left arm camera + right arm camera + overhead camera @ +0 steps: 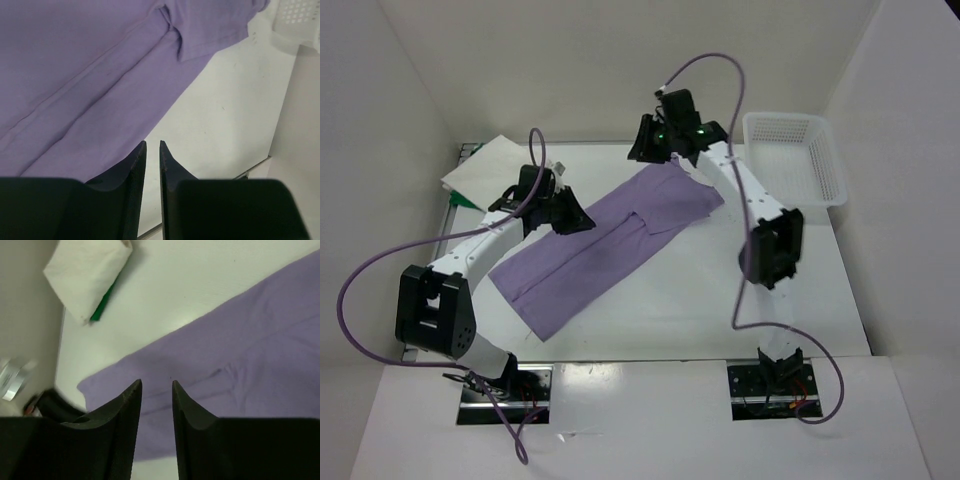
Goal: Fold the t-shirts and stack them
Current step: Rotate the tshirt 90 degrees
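Note:
The lavender t-shirt lies flat and diagonal on the table, folded lengthwise, with one sleeve folded over near its far end. It fills the upper left of the left wrist view and the right of the right wrist view. My left gripper hovers over the shirt's left edge, jaws narrowly apart and empty. My right gripper is above the shirt's far end, jaws slightly apart and empty. The white t-shirt lies folded at the far left on the green t-shirt, of which only an edge shows.
The white lattice basket stands at the far right; its corner shows in the left wrist view. The folded white shirt and green edge sit by the left wall. White walls enclose the table.

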You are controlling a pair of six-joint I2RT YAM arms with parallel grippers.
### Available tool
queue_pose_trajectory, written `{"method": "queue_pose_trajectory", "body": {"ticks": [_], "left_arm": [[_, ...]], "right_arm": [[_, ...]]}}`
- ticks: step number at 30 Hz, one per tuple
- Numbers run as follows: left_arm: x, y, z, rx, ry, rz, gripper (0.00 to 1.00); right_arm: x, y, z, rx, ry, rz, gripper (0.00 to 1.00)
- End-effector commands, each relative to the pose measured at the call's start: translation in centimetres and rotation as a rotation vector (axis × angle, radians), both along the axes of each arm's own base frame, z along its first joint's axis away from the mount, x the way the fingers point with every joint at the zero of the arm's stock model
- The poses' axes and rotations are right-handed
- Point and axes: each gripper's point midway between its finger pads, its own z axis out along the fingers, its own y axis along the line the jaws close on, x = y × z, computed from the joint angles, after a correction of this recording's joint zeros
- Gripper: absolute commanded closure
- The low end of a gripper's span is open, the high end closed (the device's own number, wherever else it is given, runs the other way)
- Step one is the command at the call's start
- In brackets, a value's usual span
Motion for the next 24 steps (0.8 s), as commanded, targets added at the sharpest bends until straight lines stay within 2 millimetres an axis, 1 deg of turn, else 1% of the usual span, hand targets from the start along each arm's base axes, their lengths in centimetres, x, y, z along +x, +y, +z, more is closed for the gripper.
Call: {"method": "queue_pose_trajectory", "body": {"ticks": [1, 2, 3, 4, 5, 6, 7, 8, 9, 10, 11, 12, 14, 15, 16, 17, 18, 20, 21, 22, 23, 24], "left_arm": [[1.2, 1.8, -0.1, 0.028, -0.03, 0.03, 0.77], [1.4, 2.4, -0.2, 0.037, -0.038, 0.032, 0.77], [1.6, 2.8, -0.6, 0.053, -0.04, 0.024, 0.77], [1.6, 2.8, -0.7, 0.061, -0.046, 0.015, 0.77], [1.6, 3.4, -1.2, 0.071, -0.03, 0.021, 0.77], [1.6, 3.4, -1.3, 0.077, -0.034, 0.015, 0.77], [1.7, 3.8, -1.3, 0.082, -0.038, 0.018, 0.77], [1.8, 3.8, -1.6, 0.083, -0.029, 0.017, 0.78], [1.6, 3.6, -1.5, 0.072, -0.028, 0.007, 0.78], [1.8, 3.6, -1.4, 0.07, -0.038, 0.007, 0.78], [1.4, 3.2, -2.0, 0.055, -0.017, -0.01, 0.78], [1.6, 3.2, -1.9, 0.054, -0.026, -0.009, 0.78], [1.3, 3.1, -2.1, 0.048, -0.016, -0.016, 0.78], [1.3, 3.1, -2.1, 0.048, -0.016, -0.016, 0.78], [1.3, 3.1, -2.1, 0.048, -0.016, -0.016, 0.78], [1.3, 3.1, -2.1, 0.048, -0.016, -0.016, 0.78], [1.3, 3.1, -1.8, 0.047, -0.025, -0.016, 0.78], [1.0, 3.2, -2.2, 0.049, -0.015, -0.016, 0.78], [1.1, 3.0, -2.0, 0.04, -0.023, -0.023, 0.78], [1.1, 3.0, -1.7, 0.033, -0.027, -0.017, 0.78], [0.9, 3.0, -2.0, 0.034, -0.018, -0.017, 0.78], [0.9, 2.8, -1.8, 0.025, -0.026, -0.024, 0.78]], "right_arm": [[-3.8, -2.1, 4.0, 0.029, -0.103, 0.032, 0.65], [-5.5, -2.9, 5.0, 0.029, -0.121, 0.037, 0.74], [-6.8, -4.3, 0.3, -0.033, -0.045, 0.007, 0.93], [-7.4, -5.5, -1.3, -0.055, -0.019, -0.013, 1.0], [-8.0, -6.7, -1.8, -0.066, -0.015, -0.036, 1.0], [-9.2, -8.3, -5.6, -0.099, 0.062, -0.066, 1.0], [-8.7, -10.5, -7.0, -0.116, 0.082, -0.118, 1.0], [-8.5, -11.5, -7.9, -0.112, 0.097, -0.146, 1.0], [-8.9, -12.6, -9.3, -0.123, 0.126, -0.165, 1.0], [-8.6, -13.5, -9.9, -0.137, 0.126, -0.192, 1.0], [-8.2, -14.5, -9.9, -0.144, 0.125, -0.22, 1.0], [-8.2, -14.7, -10.8, -0.156, 0.137, -0.226, 1.0], [-7.6, -16.3, -11.7, -0.191, 0.144, -0.266, 1.0], [-7.6, -16.4, -12.7, -0.199, 0.163, -0.265, 1.0], [-7.5, -17.0, -13.3, -0.203, 0.178, -0.277, 1.0], [-7.1, -17.3, -13.4, -0.203, 0.18, -0.286, 1.0], [-6.9, -17.5, -14.6, -0.219, 0.194, -0.295, 1.0], [-6.2, -17.5, -14.9, -0.228, 0.191, -0.303, 1.0], [-6.2, -17.7, -16.0, -0.244, 0.213, -0.307, 1.0], [-5.8, -17.8, -16.2, -0.251, 0.209, -0.315, 1.0], [-5.1, -17.9, -16.2, -0.258, 0.201, -0.323, 1.0], [-4.9, -18.0, -17.7, -0.276, 0.226, -0.327, 1.0]]}}
